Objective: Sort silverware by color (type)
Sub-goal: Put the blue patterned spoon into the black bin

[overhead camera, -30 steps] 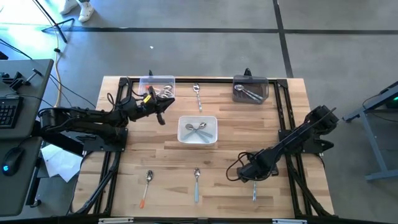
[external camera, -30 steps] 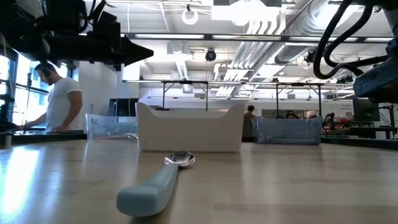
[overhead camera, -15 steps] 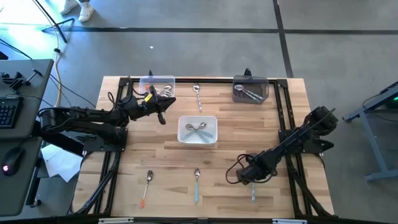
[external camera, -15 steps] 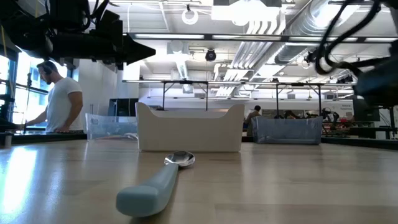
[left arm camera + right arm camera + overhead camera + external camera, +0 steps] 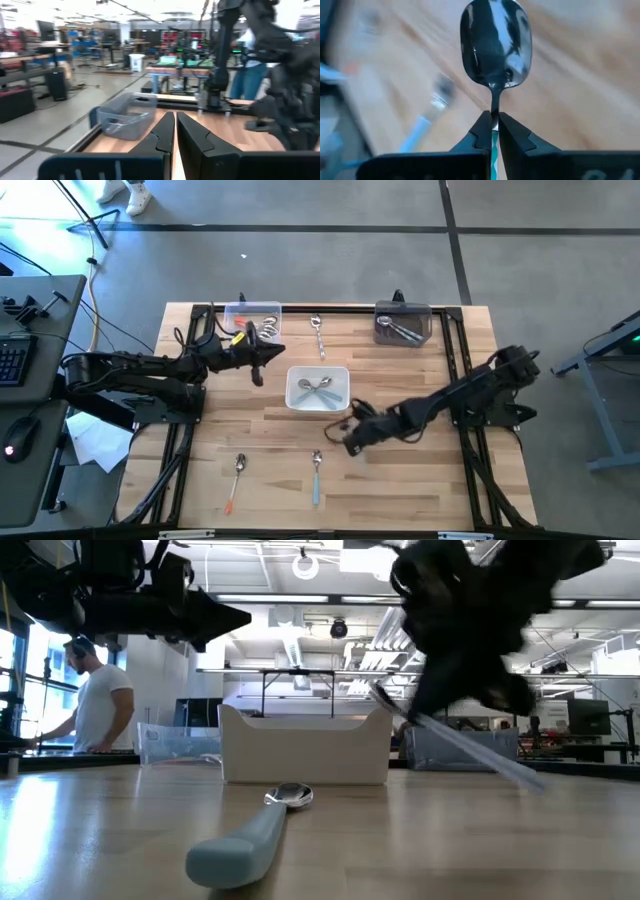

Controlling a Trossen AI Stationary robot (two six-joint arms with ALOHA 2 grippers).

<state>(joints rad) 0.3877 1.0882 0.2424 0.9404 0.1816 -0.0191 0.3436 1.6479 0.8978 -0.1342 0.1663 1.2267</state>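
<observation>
While the right gripper (image 5: 352, 438) hangs just below the white bin (image 5: 318, 390) near the middle of the high view, we can see its fingers (image 5: 481, 131) pinching a spoon (image 5: 496, 44) by the neck, shiny bowl sticking out ahead and a bit of light blue handle showing between the pads. It's lifted off the wood and pretty smeared in the low view.

Our left gripper (image 5: 257, 361) sits in the upper left part of the table, next to the clear bin (image 5: 252, 320), fingers pressed together on nothing.

Other silverware: an orange-handled spoon (image 5: 236, 481) and a light blue spoon (image 5: 316, 476) lie along the bottom edge, a silver spoon (image 5: 317, 336) lies near the top centre, and two spoons rest in the white bin. The grey bin (image 5: 402, 324) at upper right holds more.
</observation>
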